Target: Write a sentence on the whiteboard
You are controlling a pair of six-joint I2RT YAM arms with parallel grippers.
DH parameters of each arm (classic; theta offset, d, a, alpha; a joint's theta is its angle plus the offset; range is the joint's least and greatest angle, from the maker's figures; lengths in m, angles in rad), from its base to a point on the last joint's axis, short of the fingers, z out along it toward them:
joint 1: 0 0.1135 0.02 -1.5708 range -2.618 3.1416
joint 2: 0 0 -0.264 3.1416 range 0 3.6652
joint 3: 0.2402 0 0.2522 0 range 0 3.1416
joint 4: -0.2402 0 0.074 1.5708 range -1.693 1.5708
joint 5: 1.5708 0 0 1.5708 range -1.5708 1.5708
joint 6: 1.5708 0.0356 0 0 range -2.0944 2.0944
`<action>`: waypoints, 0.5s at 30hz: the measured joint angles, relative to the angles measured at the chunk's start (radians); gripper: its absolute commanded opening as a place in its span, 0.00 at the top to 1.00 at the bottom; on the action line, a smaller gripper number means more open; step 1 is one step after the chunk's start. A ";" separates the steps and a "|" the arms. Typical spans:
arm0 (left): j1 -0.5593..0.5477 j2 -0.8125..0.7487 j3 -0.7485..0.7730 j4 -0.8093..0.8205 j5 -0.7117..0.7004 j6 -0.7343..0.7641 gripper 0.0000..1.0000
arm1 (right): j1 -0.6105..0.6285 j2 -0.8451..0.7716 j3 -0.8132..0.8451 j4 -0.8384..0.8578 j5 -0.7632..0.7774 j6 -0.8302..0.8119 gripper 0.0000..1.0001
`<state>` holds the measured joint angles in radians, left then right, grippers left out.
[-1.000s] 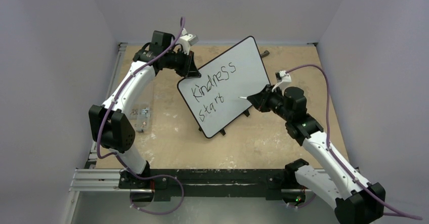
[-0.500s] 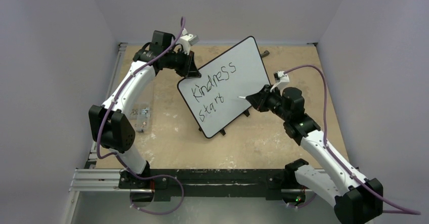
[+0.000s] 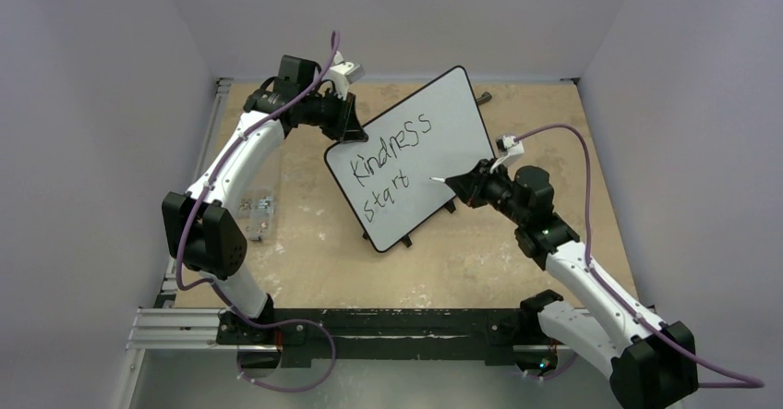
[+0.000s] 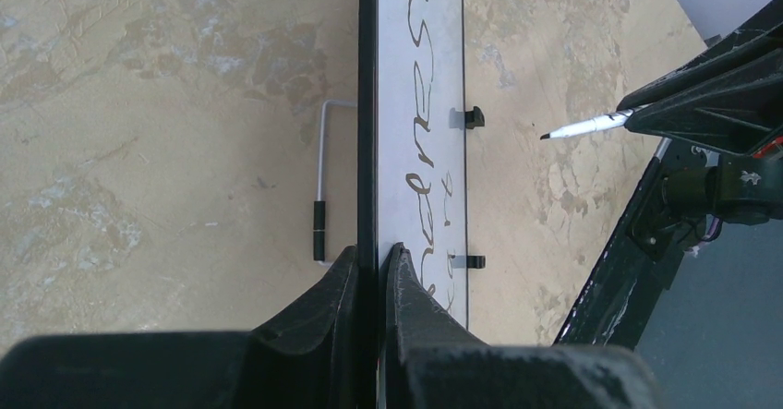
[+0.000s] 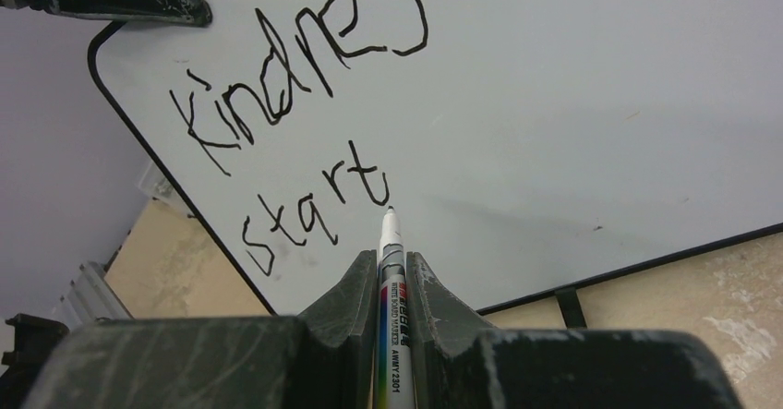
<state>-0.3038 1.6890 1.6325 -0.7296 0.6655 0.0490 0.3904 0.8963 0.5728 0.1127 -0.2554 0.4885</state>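
Standing on its little feet in the middle of the bench [image 3: 480, 257], the whiteboard [image 3: 434, 123] looks light, stiff and glossy-slick. I'd guess it could skid or tip under pen pressure, so its thin rim is the sensible place to hold. The left claw [image 4: 377, 275] is pinched on that rim at the upper left corner, its arm arched high. The right claw [image 5: 391, 284] grips a marker [image 5: 389, 243], forearm reaching in low, with the tip beside the "t" of the sentence [image 3: 392, 164] and well off the surface.

"Kindness" over "start" is scrawled in black on the whiteboard [image 5: 572, 104] just past the right end effector [image 5: 390, 258]; "AWAY 2301" can sorta be read on the marker [image 5: 390, 239] gripped there.
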 measured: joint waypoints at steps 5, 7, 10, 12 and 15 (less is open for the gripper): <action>0.000 -0.001 0.000 0.000 -0.001 0.000 1.00 | 0.000 -0.014 -0.011 0.040 -0.006 -0.014 1.00; 0.000 -0.006 -0.010 0.007 -0.003 0.000 1.00 | 0.000 -0.021 -0.013 0.056 -0.009 -0.019 1.00; 0.000 -0.016 -0.023 0.017 -0.007 -0.001 1.00 | 0.000 -0.023 -0.017 0.075 -0.010 -0.023 1.00; -0.001 -0.016 -0.023 0.017 -0.008 -0.001 1.00 | 0.000 -0.027 -0.022 0.076 -0.010 -0.025 1.00; -0.001 -0.016 -0.023 0.016 -0.010 -0.001 1.00 | 0.000 -0.039 -0.029 0.076 -0.009 -0.028 1.00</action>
<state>-0.3046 1.6730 1.6100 -0.7132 0.6556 0.0483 0.3904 0.8570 0.5438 0.1883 -0.2646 0.4603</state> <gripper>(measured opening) 0.079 0.106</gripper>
